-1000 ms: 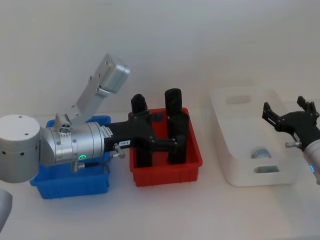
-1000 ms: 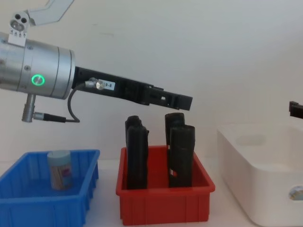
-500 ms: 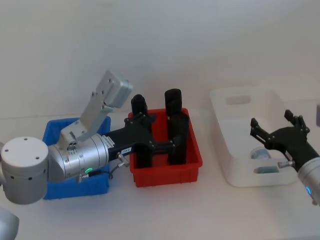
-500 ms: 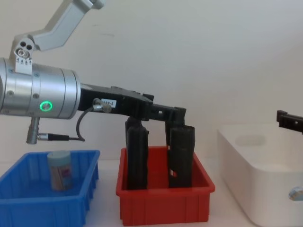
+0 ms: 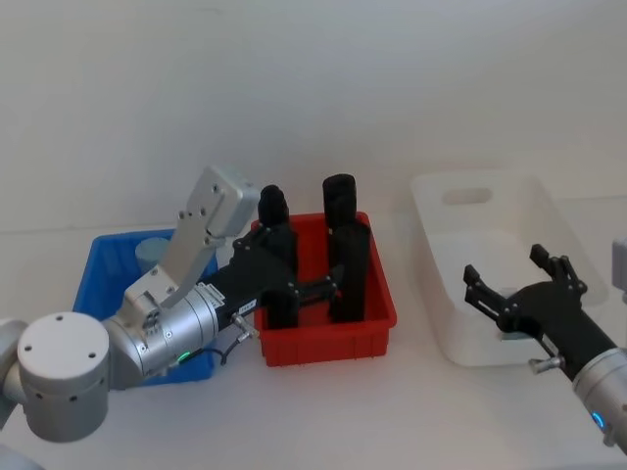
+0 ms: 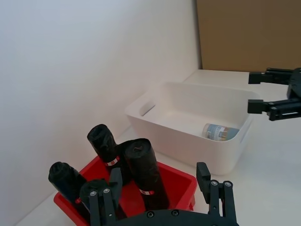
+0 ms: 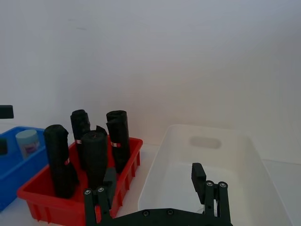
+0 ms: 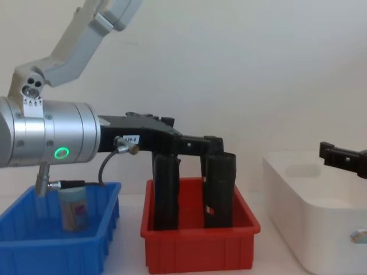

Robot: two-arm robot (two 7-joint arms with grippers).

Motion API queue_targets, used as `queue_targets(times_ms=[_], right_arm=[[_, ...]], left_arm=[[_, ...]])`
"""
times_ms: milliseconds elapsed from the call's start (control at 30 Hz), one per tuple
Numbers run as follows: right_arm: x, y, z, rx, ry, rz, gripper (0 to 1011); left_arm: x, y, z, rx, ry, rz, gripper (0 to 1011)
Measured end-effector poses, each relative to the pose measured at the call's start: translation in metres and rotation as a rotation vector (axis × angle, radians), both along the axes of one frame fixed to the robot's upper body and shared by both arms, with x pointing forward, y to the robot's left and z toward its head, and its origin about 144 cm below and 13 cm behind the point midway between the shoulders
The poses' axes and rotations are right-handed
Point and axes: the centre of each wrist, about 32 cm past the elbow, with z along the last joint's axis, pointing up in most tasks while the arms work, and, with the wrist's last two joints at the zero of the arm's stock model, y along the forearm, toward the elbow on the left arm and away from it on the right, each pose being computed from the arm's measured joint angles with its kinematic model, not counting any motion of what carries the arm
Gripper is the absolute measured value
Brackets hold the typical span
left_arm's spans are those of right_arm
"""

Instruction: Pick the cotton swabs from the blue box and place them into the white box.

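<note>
Both grippers had drawn back toward the robot. Nearest, the right gripper [image 5: 502,262] hovered over the white box's [image 5: 470,348] near end, jaws apart. The left gripper [image 5: 312,266] hung over the red bin [image 5: 328,345], level with the black blocks' [image 5: 340,201] tops, jaws apart. One tub of cotton swabs [image 8: 73,209] stood at the blue box's [image 5: 95,279] far side; another tub [image 6: 221,132] lay in the white box.

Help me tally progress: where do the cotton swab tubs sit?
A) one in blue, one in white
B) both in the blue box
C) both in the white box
A: one cotton swab tub stands in the blue box, and a second tub lies sideways in the white box.
</note>
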Motion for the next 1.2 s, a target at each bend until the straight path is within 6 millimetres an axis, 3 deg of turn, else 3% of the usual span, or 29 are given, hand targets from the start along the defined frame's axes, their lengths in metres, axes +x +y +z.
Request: queue_targets(times_ms=[300,1200], right_arm=[[-0.014,0.006,0.001,0.009,0.007,0.033,1002],[-0.015,0.006,0.001,0.011,0.005,0.034,1002]], left_arm=[[-0.011,-0.006,-0.014,-0.017,-0.048,0.075,1000],[-0.047,-0.022,-0.052,-0.096,-0.178,0.291,1000]])
